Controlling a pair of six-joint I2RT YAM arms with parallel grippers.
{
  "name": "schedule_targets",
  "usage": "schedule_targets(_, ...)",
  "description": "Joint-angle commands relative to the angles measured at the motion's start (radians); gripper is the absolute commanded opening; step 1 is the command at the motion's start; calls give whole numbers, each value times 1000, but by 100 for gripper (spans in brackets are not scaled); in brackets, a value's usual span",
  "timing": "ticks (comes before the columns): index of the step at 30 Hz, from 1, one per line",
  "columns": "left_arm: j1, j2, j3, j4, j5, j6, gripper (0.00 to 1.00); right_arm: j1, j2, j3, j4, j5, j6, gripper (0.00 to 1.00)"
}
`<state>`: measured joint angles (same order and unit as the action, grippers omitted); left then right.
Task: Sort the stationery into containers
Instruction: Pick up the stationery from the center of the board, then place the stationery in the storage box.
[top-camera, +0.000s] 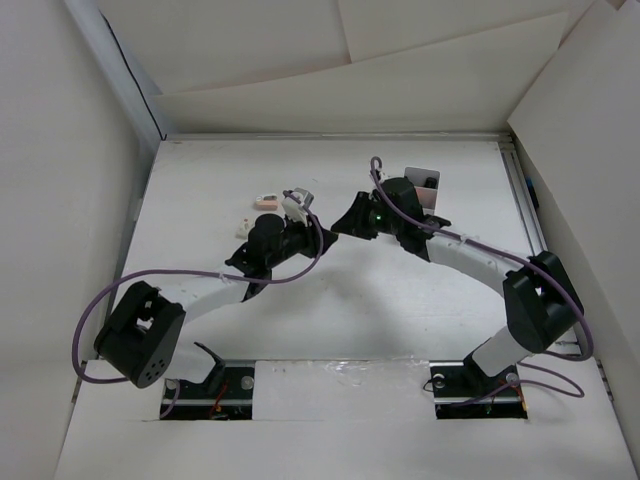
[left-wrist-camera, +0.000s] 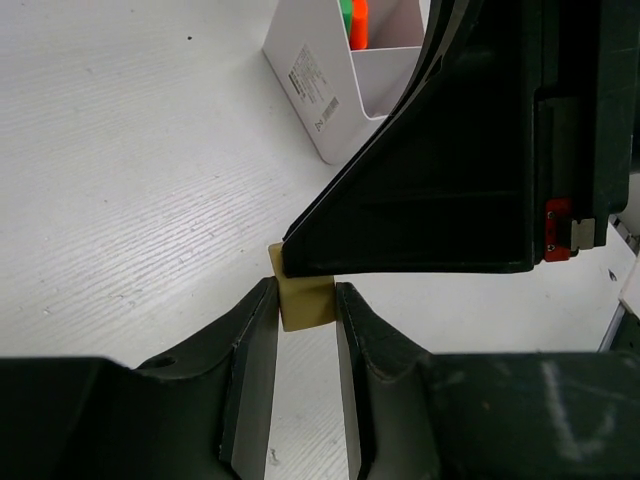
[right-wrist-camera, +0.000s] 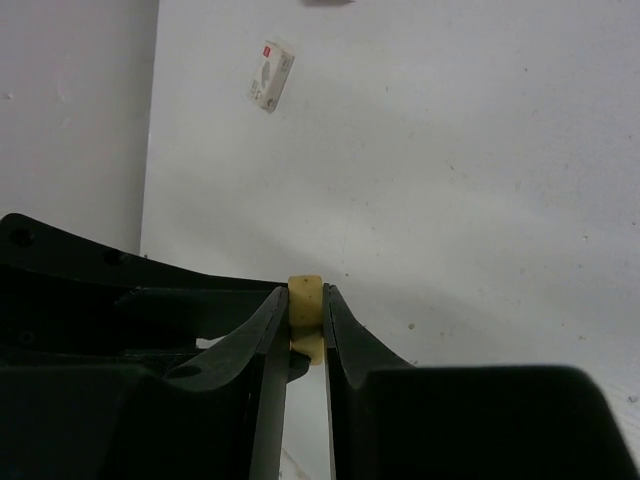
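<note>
Top view: both arms reach to mid-table (top-camera: 340, 310) with wrists nearly meeting; the held item is hidden there. It does show a pink block (top-camera: 265, 203) and a smaller pale piece (top-camera: 247, 222) lying loose left of the arms, and the white box (top-camera: 428, 193) behind the right arm. Left wrist view only: box interior, with orange (left-wrist-camera: 358, 22) and green (left-wrist-camera: 345, 14) marker ends standing in it. Right wrist view only: a small white wrapped eraser (right-wrist-camera: 270, 75) lying flat on the table, well apart from the grippers. Writing: box label (left-wrist-camera: 316, 88) has small print and a barcode-like patch, unreadable; eraser wrapper has a red mark, text too small. Jaws: right gripper (right-wrist-camera: 304, 292) nearly closed, pinching the beige block (right-wrist-camera: 305, 300) between its tips. Left gripper (left-wrist-camera: 305, 292) slightly wider, both inner faces appear to meet the same block, held off the table between the two grippers.
</note>
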<state>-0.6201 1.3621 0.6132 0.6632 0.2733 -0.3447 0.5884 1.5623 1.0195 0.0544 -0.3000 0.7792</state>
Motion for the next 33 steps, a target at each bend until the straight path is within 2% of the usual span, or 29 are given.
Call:
schedule_targets(1, -1, -38, -6, 42, -23, 6, 13, 2, -18, 30, 65, -50, 15, 10)
schedule_targets(8, -1, -47, -16, 42, -39, -5, 41, -27, -48, 21, 65, -15, 15, 6)
schedule_targets(12, -1, -67, -17, 42, -49, -5, 51, -64, -70, 11, 65, 10, 15, 6)
schedule_targets(17, -1, -107, -44, 69, -68, -5, 51, -136, -117, -27, 65, 35, 15, 5)
schedule_targets(21, -1, -126, -53, 59, -107, -19, 51, -235, -180, -74, 30, 113, -7, 5)
schedule_targets(24, -1, -112, -50, 7, -213, -40, 50, -283, -228, -75, -60, 319, -49, 5)
schedule_targets(25, 22, -112, -41, -7, -213, -65, 50, -297, -228, -75, -85, 443, -58, 5)
schedule_targets(27, 42, -103, -41, -7, -214, -89, 50, -297, -239, -49, -132, 560, -77, 5)
schedule_targets(29, 42, -103, -50, -19, -276, -100, 50, -309, -239, -38, -162, 655, -93, 6)
schedule_targets(33, 42, -103, -30, -102, -423, -125, 50, -318, -208, -29, -172, 693, -104, 6)
